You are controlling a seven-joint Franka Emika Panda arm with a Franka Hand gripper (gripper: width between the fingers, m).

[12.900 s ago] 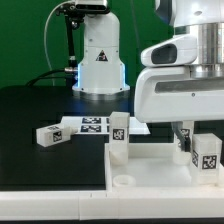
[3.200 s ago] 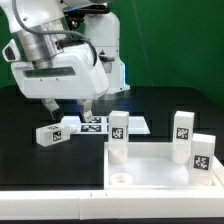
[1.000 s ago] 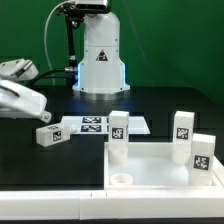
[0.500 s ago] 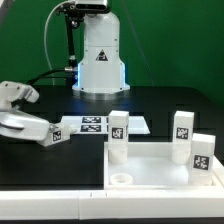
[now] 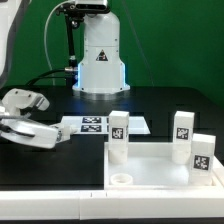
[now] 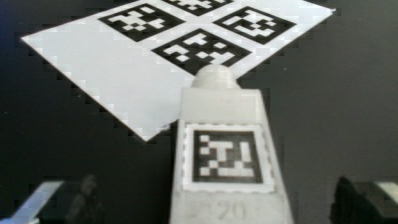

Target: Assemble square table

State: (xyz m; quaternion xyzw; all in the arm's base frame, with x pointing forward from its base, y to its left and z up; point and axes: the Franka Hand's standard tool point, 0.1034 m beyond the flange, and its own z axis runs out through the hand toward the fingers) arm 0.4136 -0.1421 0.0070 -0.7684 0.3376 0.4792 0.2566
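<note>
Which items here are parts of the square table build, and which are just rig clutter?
Job parts: tabletop; three upright legs; loose leg lying between the open gripper fingers.

Not parts: marker board; black table.

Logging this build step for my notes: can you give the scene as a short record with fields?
tabletop: white tray, on the exterior view's right
legs upright at the tray: three
empty socket: near corner
loose leg: lying on the black table, one end overlapping the marker board
claw: low on the exterior view's left, open, one finger either side of the lying leg
grip: not yet closed
</note>
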